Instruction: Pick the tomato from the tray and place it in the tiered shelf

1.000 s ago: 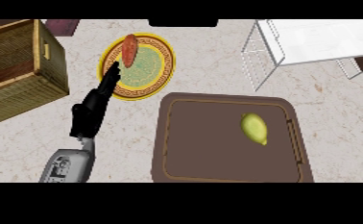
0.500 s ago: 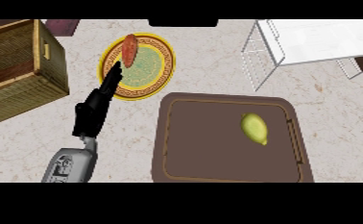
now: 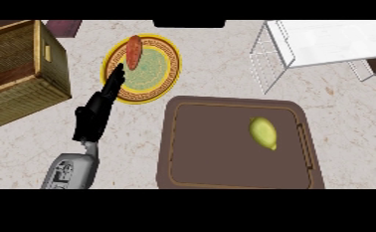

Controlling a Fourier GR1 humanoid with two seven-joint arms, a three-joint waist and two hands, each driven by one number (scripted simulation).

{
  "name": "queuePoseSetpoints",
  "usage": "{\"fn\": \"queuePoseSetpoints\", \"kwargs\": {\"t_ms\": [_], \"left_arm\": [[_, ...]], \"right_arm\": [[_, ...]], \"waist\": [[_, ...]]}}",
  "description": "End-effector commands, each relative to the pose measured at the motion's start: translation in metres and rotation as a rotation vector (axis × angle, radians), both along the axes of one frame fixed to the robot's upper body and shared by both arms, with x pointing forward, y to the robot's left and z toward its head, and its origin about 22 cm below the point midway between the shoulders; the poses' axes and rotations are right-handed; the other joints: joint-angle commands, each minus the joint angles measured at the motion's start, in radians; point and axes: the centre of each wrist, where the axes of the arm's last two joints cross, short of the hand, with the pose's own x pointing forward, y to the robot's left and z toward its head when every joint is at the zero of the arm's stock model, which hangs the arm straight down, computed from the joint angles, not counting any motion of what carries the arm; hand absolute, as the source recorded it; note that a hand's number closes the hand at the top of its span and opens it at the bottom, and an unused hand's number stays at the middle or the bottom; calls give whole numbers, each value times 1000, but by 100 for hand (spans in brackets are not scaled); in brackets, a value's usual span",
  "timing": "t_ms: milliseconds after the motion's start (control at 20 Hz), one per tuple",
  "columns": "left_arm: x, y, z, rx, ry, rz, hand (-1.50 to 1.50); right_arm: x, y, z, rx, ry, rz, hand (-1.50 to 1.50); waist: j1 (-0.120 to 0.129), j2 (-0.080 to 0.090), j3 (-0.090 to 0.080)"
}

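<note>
You have one hand [image 3: 94, 114] in view, the left, coming up from the lower left edge on its grey forearm, with straight fingers [image 3: 116, 76] stretched out and holding nothing; their tips lie over the left rim of the yellow patterned plate [image 3: 165, 69]. On that plate, at its upper left, a reddish-brown oblong food item [image 3: 134, 52] lies just beyond the fingertips, and you cannot tell whether they touch it. Your right hand does not show at all. The brown tray [image 3: 213, 151] sits on the marbled tabletop [image 3: 220, 61] at the lower middle and right, and on its right half lies a yellow-green, lemon-shaped fruit [image 3: 263, 132], resting apart from the tray's rim and well apart from the hand. That fruit is the only thing on the tray, though it looks more like a lemon than a tomato. The white wire tiered shelf [image 3: 308, 47] stands at the upper right, beyond the tray's far right corner. A woven wicker box [image 3: 29, 71] stands at the left edge, near the forearm's far side.
</note>
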Motion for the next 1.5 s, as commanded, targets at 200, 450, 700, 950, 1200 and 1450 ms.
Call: {"fn": "queuePoseSetpoints", "kwargs": {"t_ms": [200, 450, 700, 950, 1200, 1450], "left_arm": [[8, -7, 13, -7, 5, 4, 0], [-9, -7, -1, -15, -4, -2, 0], [5, 11, -10, -3, 13, 4, 0], [-2, -14, 5, -12, 9, 8, 0], [-5, -1, -10, -11, 4, 13, 0], [-1, 10, 7, 0, -3, 27, 0]], "right_arm": [[-2, -17, -17, 39, 36, -128, -150], [-4, -3, 21, 166, -18, -29, -150], [-4, -9, 21, 242, -48, 27, -150], [-9, -20, 34, 295, -57, 85, -150], [-36, -43, 69, 473, -241, 94, -150], [-69, -92, 97, 553, -299, -36, -150]], "waist": [[-7, -4, 1], [-6, -7, 0], [-6, -2, 0], [0, -3, 1], [-10, -6, 1], [-9, -6, 1]]}}
